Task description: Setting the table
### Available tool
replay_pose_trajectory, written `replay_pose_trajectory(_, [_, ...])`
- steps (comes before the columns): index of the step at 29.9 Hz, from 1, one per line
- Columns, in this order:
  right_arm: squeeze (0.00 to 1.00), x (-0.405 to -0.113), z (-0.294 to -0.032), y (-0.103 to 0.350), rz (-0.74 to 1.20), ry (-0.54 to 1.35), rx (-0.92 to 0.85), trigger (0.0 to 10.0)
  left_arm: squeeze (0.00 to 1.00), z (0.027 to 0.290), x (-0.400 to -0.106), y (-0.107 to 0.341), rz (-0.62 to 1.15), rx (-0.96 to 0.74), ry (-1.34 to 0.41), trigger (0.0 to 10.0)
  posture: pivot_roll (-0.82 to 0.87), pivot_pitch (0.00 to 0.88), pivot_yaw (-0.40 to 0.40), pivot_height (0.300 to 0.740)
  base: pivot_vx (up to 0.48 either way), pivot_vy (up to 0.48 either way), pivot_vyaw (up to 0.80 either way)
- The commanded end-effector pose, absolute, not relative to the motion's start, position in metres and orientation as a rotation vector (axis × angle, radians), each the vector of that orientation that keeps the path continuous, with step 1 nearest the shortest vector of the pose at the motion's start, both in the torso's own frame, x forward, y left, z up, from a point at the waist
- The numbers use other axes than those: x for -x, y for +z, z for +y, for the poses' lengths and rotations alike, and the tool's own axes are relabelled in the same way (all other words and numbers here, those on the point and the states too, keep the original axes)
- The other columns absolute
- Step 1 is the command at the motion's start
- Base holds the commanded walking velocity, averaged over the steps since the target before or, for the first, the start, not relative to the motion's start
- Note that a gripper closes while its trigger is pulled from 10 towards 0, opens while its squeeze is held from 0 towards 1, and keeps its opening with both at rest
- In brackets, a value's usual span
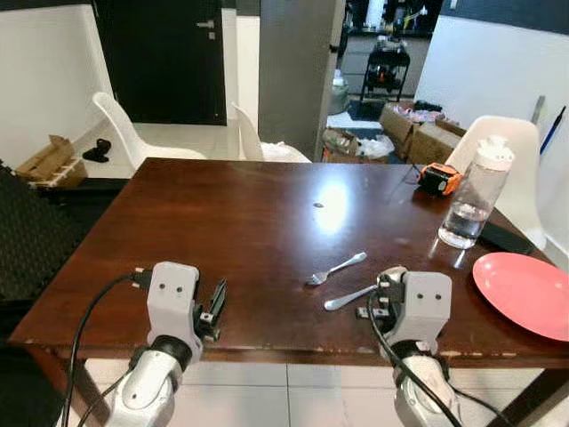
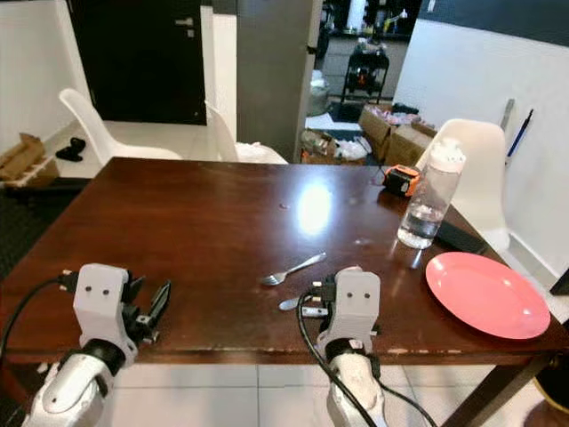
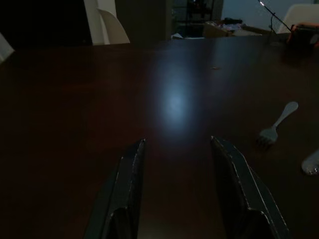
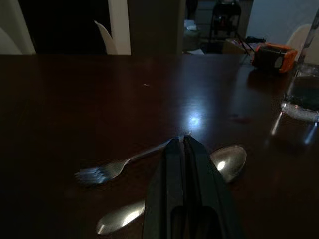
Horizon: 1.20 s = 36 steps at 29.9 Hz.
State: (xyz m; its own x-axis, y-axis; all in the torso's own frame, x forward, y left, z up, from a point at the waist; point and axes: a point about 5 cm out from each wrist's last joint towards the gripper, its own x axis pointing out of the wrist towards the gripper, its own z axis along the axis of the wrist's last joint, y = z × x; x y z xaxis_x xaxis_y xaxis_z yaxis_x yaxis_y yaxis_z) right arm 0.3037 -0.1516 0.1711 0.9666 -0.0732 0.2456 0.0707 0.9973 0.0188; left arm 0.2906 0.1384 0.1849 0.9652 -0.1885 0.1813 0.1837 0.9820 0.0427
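Dark polished wood table (image 1: 222, 222) carries a fork (image 1: 335, 268) and spoon (image 4: 219, 167) near its front edge, with the pink plate (image 1: 526, 292) off to the right beside a water bottle (image 1: 476, 192). Right gripper (image 4: 183, 144) hovers over the spoon with fingers pressed together and holding nothing, while the left gripper (image 3: 177, 144) waits over bare wood, fingers apart. Cutlery placement looks to be the step in hand — the fingers would need to part and straddle the spoon's handle before closing.
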Motion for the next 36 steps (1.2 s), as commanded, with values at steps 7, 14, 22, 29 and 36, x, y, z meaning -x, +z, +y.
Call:
replay_pose_trajectory(7, [0.0, -0.303, -0.152, 0.165, -0.221, -0.079, -0.014, 10.0, 0.0, 0.141, -0.291, 0.183, -0.181, -0.029, -0.187, 10.0, 0.01, 0.096, 0.044, 0.74, 0.48, 0.0, 0.0])
replay_pose_trajectory(14, [0.0, -0.303, -0.152, 0.164, -0.222, -0.076, -0.008, 10.0, 0.0, 0.141, -0.291, 0.182, -0.175, -0.027, -0.188, 10.0, 0.01, 0.093, 0.047, 0.74, 0.388, 0.0, 0.0])
replay_pose_trajectory(22, [0.0, -0.3, -0.153, 0.161, -0.205, -0.063, -0.002, 10.0, 0.0, 0.14, -0.285, 0.182, -0.167, -0.038, -0.263, 10.0, 0.01, 0.1, 0.05, 0.74, 0.0, 0.0, 0.0])
replay_pose_trajectory(29, [0.0, -0.286, -0.159, 0.161, -0.157, -0.071, 0.003, 10.0, 0.0, 0.146, -0.272, 0.175, -0.088, -0.122, -0.484, 10.0, 0.01, 0.113, 0.048, 0.74, 0.0, 0.0, 0.0])
replay_pose_trajectory(36, [0.0, -0.262, -0.189, 0.157, -0.079, -0.412, -0.064, 10.0, 0.0, 0.16, -0.269, 0.171, -0.05, -0.212, -0.542, 10.0, 0.01, 0.127, 0.054, 0.74, 0.0, 0.0, 0.0])
